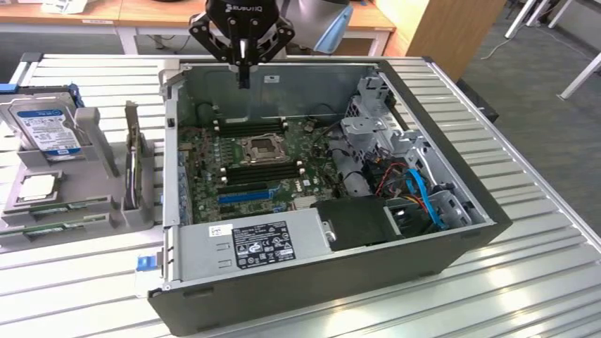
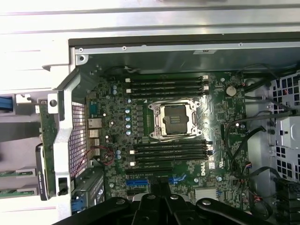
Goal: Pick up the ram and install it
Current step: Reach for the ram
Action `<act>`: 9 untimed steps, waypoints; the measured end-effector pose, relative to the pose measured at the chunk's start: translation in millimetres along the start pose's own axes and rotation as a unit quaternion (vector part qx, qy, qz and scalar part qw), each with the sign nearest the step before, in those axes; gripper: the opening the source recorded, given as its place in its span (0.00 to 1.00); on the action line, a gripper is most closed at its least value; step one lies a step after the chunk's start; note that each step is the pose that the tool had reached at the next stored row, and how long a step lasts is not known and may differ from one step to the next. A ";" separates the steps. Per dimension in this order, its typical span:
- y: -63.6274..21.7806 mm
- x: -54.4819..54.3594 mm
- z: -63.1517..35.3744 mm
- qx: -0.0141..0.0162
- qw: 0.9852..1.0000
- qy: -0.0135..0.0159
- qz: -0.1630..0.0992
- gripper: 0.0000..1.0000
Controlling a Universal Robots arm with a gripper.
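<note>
Two long green ram sticks (image 1: pixel 56 209) lie flat in a grey holder on the exterior view's left; the wrist view catches them (image 2: pixel 16 172) beside the case. My gripper (image 1: pixel 244 79) hangs shut and holding nothing over the far wall of the open computer case (image 1: pixel 451 232), well away from the ram. In the wrist view the closed gripper (image 2: pixel 161 190) points down at the motherboard. Black memory slots (image 2: pixel 166 85) and a second bank of them (image 2: pixel 168 152) flank the bare processor socket (image 2: pixel 172 117).
On the grey holder stand a silver hard drive (image 1: pixel 47 130), a square processor chip (image 1: pixel 38 186) and an upright card (image 1: pixel 131 165). Inside the case are a power supply (image 1: pixel 258 243), drive cages (image 1: pixel 376 134) and blue and red cables (image 1: pixel 423 193). The table is slatted metal.
</note>
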State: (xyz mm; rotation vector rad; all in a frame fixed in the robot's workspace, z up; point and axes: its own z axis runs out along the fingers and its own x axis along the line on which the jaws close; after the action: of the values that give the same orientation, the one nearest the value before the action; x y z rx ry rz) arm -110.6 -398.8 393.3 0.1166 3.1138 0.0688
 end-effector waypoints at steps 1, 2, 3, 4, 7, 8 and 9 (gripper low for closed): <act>0.1 -1.0 0.0 0.000 1.000 0.000 0.000 0.10; 0.1 -1.9 0.0 0.000 1.000 0.000 0.000 0.10; 0.2 -2.9 0.1 0.000 1.000 0.000 0.000 0.10; 0.3 -3.9 0.1 0.000 1.000 0.000 0.000 0.10; 0.3 -4.4 0.1 0.000 1.000 0.000 0.000 0.10; 0.3 -4.4 0.1 0.000 1.000 0.000 0.000 0.10; 0.3 -4.4 0.1 0.000 1.000 0.000 0.000 0.10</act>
State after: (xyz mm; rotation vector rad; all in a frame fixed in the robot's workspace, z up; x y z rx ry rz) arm -106.2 -398.9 393.3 0.1167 3.1137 0.0688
